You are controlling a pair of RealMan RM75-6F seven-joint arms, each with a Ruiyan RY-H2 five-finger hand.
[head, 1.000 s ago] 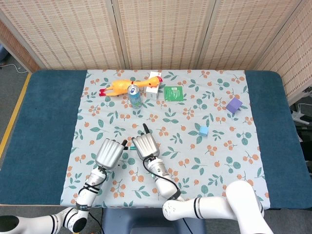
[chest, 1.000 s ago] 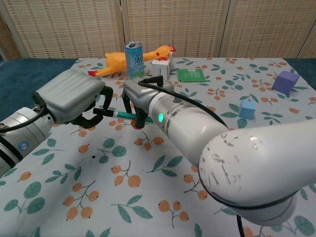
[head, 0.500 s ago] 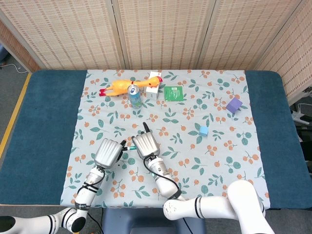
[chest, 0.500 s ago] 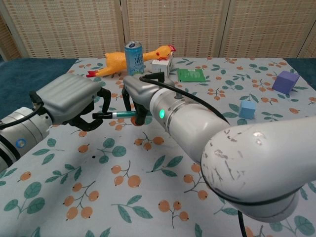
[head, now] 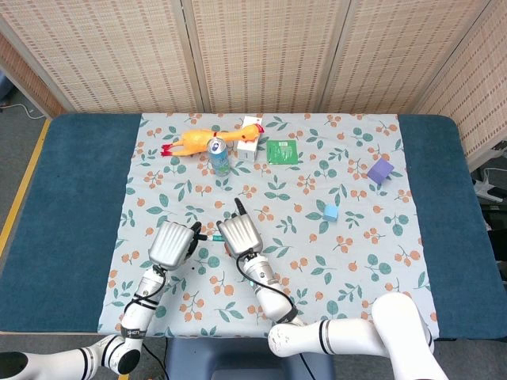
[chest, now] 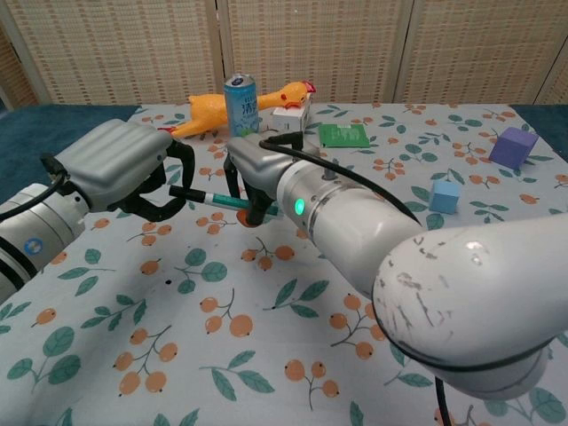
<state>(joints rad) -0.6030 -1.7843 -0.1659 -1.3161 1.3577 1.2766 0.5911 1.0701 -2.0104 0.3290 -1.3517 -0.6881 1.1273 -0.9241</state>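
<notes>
Hands met near the front of the flowered tablecloth (head: 356, 261) in the head view. The left hand (head: 171, 243) and the right hand (head: 240, 235) sat close together, with a thin green and black pen (head: 212, 237) showing in the small gap between them. Far back on the cloth lay a yellow rubber chicken (head: 194, 141), with a blue drink can (head: 219, 154) and a small white box (head: 247, 146) near it. A green flat card (head: 280, 151) lay just right of the box. A small light blue cube (head: 330, 212) and a purple block (head: 380, 169) stood well apart on the right.

From the chest view, the left hand (chest: 120, 164) pinched the black end of the pen (chest: 211, 198) in curled fingers. The right hand (chest: 257, 173) gripped the green end with fingers bent down around it. The pen was held level above the cloth, between both hands.
</notes>
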